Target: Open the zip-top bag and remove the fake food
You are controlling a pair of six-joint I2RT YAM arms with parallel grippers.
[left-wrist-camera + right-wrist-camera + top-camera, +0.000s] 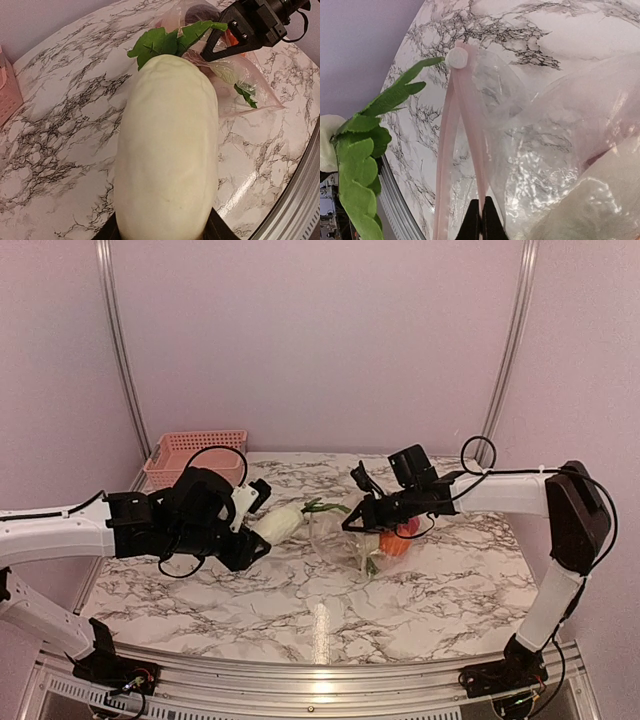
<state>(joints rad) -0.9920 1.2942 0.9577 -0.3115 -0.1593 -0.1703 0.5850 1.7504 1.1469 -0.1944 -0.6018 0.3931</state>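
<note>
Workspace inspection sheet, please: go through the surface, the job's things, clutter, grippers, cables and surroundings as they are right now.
Surface: marble-pattern table, glossy.
Job's things: zip-top bag mid-table, mouth open; white radish held outside it, its leaves by the mouth; orange and red food inside.
Clutter: pink basket at the back left corner.
Grippers: left gripper shut on the white radish; right gripper pinching the zip strip.
Cables: black loops on both arms.
Surroundings: lilac walls, metal rails.
</note>
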